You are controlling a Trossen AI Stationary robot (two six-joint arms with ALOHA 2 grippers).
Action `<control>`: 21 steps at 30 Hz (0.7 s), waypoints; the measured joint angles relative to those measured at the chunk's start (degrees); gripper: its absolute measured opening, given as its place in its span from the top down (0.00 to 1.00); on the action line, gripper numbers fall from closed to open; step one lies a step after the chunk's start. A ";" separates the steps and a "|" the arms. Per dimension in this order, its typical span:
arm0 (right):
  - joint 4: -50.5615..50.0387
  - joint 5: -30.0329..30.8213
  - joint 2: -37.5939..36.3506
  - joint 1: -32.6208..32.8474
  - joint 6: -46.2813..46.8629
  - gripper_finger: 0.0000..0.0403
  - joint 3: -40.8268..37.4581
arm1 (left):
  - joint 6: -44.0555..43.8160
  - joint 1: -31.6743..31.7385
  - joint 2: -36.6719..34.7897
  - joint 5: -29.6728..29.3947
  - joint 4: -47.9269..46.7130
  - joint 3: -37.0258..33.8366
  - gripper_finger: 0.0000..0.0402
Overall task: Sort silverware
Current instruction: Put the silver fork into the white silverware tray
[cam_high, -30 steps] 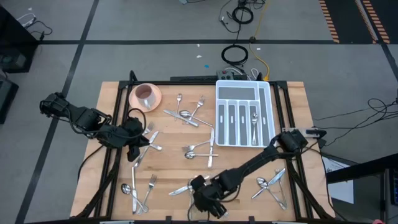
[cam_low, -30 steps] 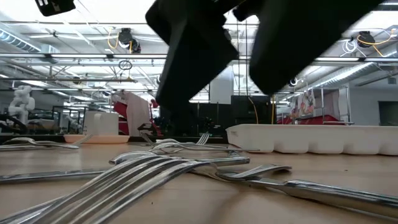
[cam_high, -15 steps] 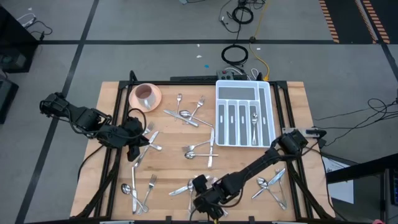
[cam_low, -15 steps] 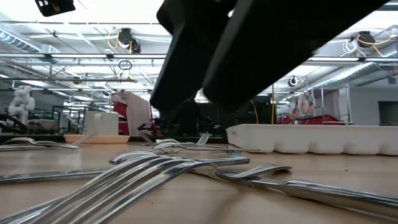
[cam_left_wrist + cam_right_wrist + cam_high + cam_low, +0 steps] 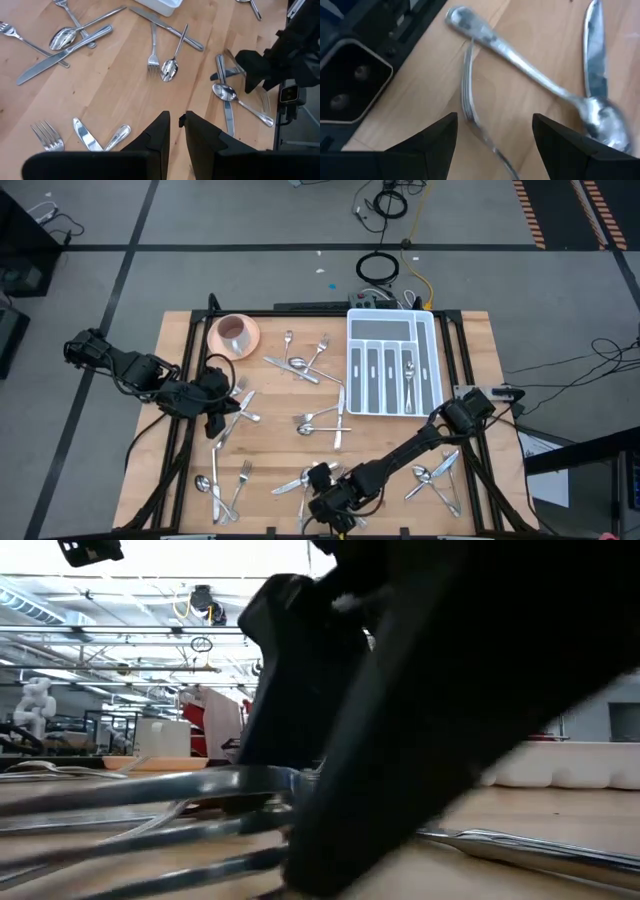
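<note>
Low — right hand (image 5: 492, 137) straddles fork (image 5: 469, 95)

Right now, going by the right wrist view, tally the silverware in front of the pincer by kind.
Fork: 1
Spoon: 1
Knife: 1
Total: 3

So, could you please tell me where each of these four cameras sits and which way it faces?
High view: overhead, straight down on the table, tray and both arms.
Low view: tabletop height, looking level; a dark arm fills it.
Left wrist view: past the left gripper onto scattered cutlery.
Right wrist view: between the open right gripper fingers, a fork and spoon.
Shared: the right arm shows overhead and from the left wrist.
</note>
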 joint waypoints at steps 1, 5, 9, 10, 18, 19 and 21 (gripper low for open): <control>-0.01 0.22 0.20 0.04 0.00 0.38 0.00 | 0.03 0.01 -0.02 0.00 -0.05 0.00 0.84; -1.30 3.14 0.27 0.09 0.46 0.39 0.00 | 0.07 -0.01 -0.01 -0.64 -0.10 0.00 0.84; -1.91 4.46 0.27 -0.13 1.35 0.52 0.00 | 0.07 -0.01 0.00 -0.85 -0.09 0.00 0.84; -1.96 4.08 0.27 -0.13 1.56 0.58 0.00 | 0.04 -0.01 0.00 -0.92 -0.12 0.00 0.84; -1.71 1.10 0.27 1.28 3.20 0.98 0.00 | 0.04 0.00 0.00 -1.07 -0.10 0.00 0.84; -1.81 1.12 0.27 1.50 3.83 0.98 0.00 | 0.04 0.01 -0.01 -1.07 -0.10 0.00 0.84; -1.72 1.30 0.27 1.92 5.64 0.99 0.00 | 0.04 -0.01 0.00 -1.07 -0.10 0.00 0.84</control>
